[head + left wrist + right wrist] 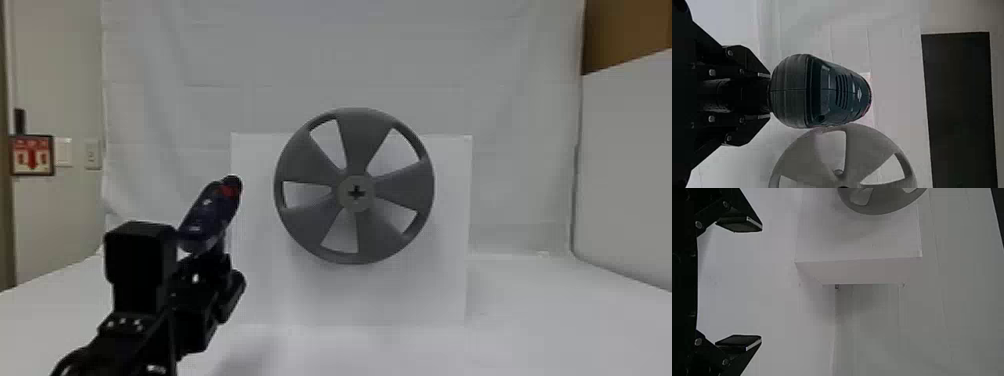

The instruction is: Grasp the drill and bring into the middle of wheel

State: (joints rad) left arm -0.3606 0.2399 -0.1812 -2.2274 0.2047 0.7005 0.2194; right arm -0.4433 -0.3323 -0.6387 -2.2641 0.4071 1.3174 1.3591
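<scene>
At the end of the left gripper (212,262), fingers (752,64) closed on the grip of the drill (207,215); held up off the table (525,320), slanting up and forward, dark blue with red near the nose; in the left wrist view, seen from its rounded back end, with vent slots along the body; placed to the left of the wheel (360,120), nose apart from the hub (356,193) in the head view; in the left wrist view, overlapping the edge of the wheel, whether touching or not impossible to tell.

By the right gripper (761,282), fingers spread wide apart, with bare space between them; facing toward the front of the white box (255,300).

Farther out, a grey wheel with five broad spokes and a cross-shaped socket at its hub; upright before the face of the box, with part of the rim rising past the top edge; below, the box on the white table.

Behind all that, a white sheet (300,55) with fold lines; off to the left, a wall (60,90) with light switches (62,151) and a red sign (32,157); to the upper right, a brown panel (625,35).
</scene>
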